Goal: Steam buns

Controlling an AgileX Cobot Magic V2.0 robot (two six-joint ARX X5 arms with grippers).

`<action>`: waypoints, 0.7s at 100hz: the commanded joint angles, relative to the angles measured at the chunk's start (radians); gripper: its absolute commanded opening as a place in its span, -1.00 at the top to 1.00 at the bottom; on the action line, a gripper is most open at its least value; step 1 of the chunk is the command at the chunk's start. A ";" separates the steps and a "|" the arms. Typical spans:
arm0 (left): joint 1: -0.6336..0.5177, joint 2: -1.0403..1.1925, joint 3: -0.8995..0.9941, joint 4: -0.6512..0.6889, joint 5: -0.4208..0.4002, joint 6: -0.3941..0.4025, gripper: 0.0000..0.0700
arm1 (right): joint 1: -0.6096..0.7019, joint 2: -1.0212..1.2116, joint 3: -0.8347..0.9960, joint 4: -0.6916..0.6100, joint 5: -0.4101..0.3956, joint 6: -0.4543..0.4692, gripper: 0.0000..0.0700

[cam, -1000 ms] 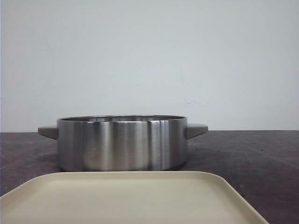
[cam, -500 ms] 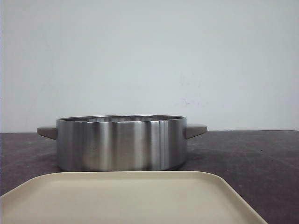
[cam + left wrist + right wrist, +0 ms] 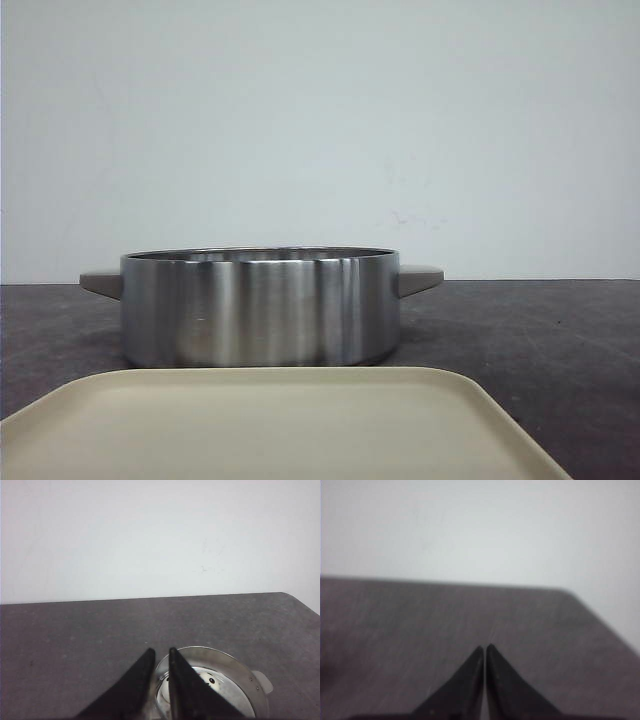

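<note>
A dark, mottled surface (image 3: 560, 340) fills the lower half of the front view, meeting a pale wall along a straight line at mid-height. In the bottom foreground lies a cream tray (image 3: 270, 425) with rounded corners, its far rim just in front of a brushed steel pot (image 3: 260, 305) with stubby grey handles on either side. White buns show inside the pot in the left wrist view. Bare surface stretches right of the pot to the frame edge.

In the left wrist view the left gripper (image 3: 160, 655) shows its black fingers slightly parted, a narrow gap between the tips, holding nothing, over the pot's rim. In the blurred right wrist view the right gripper (image 3: 484, 650) has its fingers pressed nearly together, empty, above bare surface.
</note>
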 commanded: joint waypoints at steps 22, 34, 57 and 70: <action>-0.005 0.002 0.013 0.009 0.001 0.006 1.00 | 0.000 -0.069 -0.037 -0.162 -0.097 -0.001 0.98; -0.005 0.002 0.013 0.009 0.001 0.006 1.00 | 0.000 -0.069 -0.037 -0.201 -0.138 -0.003 0.98; -0.005 0.002 0.013 0.009 0.001 0.006 1.00 | -0.004 -0.069 -0.037 -0.178 -0.136 0.002 0.98; -0.005 0.002 0.013 0.009 0.001 0.006 1.00 | -0.003 -0.069 -0.037 -0.178 -0.136 0.002 0.98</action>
